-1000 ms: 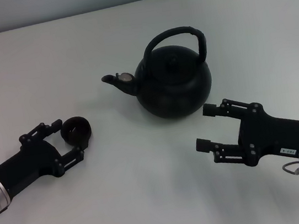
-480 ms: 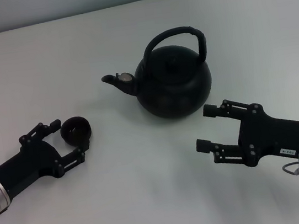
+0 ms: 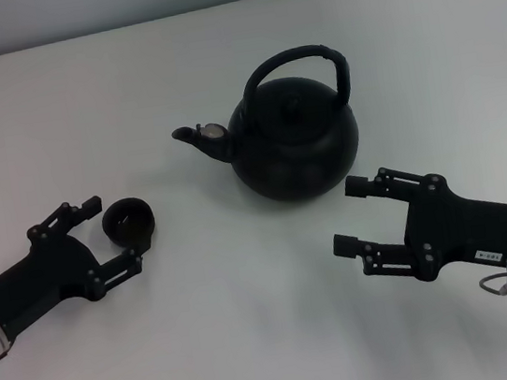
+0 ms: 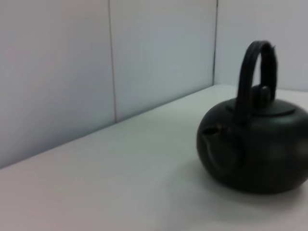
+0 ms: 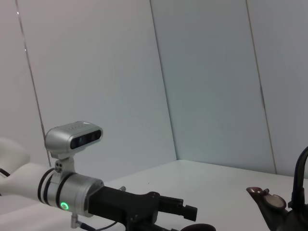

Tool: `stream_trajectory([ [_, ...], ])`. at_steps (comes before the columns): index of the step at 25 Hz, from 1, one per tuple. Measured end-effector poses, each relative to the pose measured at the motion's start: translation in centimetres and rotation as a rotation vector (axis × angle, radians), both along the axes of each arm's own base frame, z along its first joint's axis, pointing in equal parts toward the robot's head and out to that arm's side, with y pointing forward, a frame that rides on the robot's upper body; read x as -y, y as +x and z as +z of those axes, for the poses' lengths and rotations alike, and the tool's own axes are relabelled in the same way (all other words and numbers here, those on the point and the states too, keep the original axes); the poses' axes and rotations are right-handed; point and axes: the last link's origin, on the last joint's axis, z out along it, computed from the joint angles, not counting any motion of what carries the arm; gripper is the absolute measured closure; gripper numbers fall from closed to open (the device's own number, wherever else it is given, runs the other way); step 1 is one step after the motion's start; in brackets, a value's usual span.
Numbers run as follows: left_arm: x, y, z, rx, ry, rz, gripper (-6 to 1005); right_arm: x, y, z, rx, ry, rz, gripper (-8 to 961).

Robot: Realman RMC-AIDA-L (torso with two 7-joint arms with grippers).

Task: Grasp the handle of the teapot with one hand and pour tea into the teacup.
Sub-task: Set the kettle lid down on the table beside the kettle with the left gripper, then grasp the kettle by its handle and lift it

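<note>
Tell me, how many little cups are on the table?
1. The teacup sits on the table between the open fingers of the left tool, off the teapot spout's side. None looks hidden.

A plain white table (image 3: 256,341) fills most of the head view, meeting a pale panelled wall (image 3: 114,2) with thin vertical seams along the top edge of the frame, under soft, even light.

Open table (image 3: 255,332) between both hands; teapot (image 3: 296,141) just beyond the right hand (image 3: 355,215).
</note>
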Motion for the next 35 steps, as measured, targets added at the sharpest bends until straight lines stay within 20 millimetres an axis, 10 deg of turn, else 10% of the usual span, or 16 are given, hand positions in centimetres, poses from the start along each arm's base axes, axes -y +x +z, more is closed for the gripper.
stream_trajectory([
  [14, 4.3, 2.5, 4.7, 0.194, -0.15, -0.249, 157, -0.5, 0.3, 0.5, -0.001, 0.04, -0.027, 170],
  [35, 3.7, 1.9, 5.9, 0.056, -0.279, -0.202, 159, -5.0, 3.6, 3.1, -0.022, 0.336, -0.369, 170],
])
